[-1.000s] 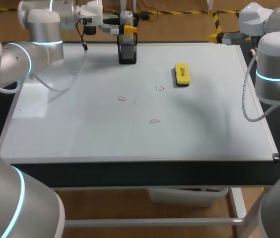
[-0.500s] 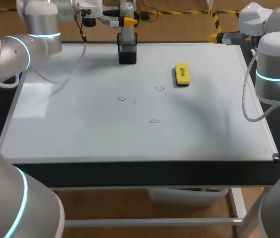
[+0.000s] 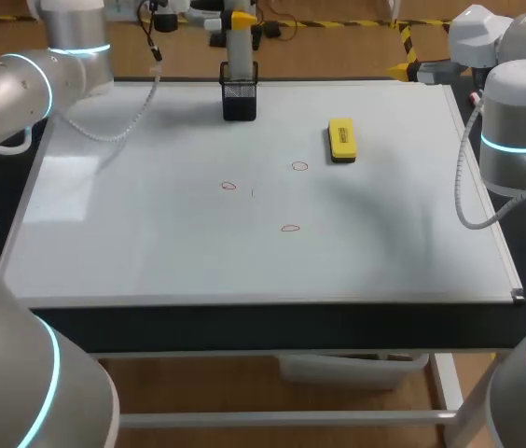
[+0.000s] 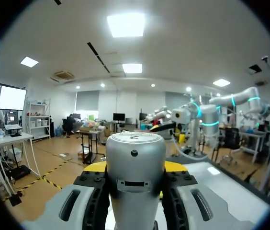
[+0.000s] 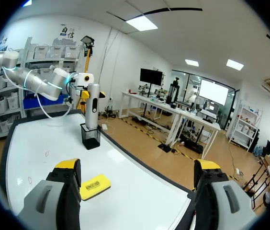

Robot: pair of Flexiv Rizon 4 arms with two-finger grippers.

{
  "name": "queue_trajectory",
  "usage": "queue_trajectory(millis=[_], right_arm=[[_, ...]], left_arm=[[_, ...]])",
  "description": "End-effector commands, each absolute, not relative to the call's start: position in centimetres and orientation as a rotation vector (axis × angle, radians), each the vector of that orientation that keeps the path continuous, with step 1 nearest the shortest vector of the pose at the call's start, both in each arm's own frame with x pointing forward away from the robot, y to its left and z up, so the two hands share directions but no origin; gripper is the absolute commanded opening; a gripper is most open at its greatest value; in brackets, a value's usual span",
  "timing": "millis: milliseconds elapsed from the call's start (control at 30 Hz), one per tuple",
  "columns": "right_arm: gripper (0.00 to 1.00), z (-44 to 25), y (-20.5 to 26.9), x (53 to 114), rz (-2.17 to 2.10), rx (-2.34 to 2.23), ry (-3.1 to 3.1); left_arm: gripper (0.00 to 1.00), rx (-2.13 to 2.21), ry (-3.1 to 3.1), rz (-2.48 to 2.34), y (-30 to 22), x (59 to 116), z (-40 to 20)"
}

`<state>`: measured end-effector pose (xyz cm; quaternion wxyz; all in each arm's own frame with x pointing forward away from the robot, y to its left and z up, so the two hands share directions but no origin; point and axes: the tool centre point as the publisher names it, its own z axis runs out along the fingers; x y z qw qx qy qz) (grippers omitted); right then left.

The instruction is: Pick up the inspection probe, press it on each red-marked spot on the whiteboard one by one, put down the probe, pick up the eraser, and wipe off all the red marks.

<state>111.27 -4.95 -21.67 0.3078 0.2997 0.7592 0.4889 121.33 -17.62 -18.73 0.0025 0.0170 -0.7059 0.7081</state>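
Head view red marks (image 3: 228, 186), left wrist view probe (image 4: 135, 182)

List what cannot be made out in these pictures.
- Inspection probe lower end: head and right wrist views, inside the black holder; left wrist view, cut off below the left gripper.
- Red marks: left wrist view, blocked by probe and gripper; right wrist view, tiny, only two show.
- Left gripper: head view, partly cut off by top edge.
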Motion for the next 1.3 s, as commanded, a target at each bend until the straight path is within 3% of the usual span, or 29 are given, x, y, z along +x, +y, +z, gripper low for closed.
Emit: queue_trajectory(millis=[33, 533, 1300], right_arm=[[1.0, -21.7, -5.0, 111.3, 1.293, 0.792, 2.009], [1.0, -21.7, -5.0, 111.3, 1.293, 0.792, 2.009], [1.0, -21.7, -5.0, 111.3, 1.293, 0.792, 2.009]], left_arm=[[0.0, 0.11, -2.272, 2.228, -17.2, 119.5, -16.9], [0.0, 0.085, -2.284, 2.298, -13.4, 117.1, -13.1], [0.0, 0.274, -2.386, 2.356, -3.8, 112.5, -14.9]])
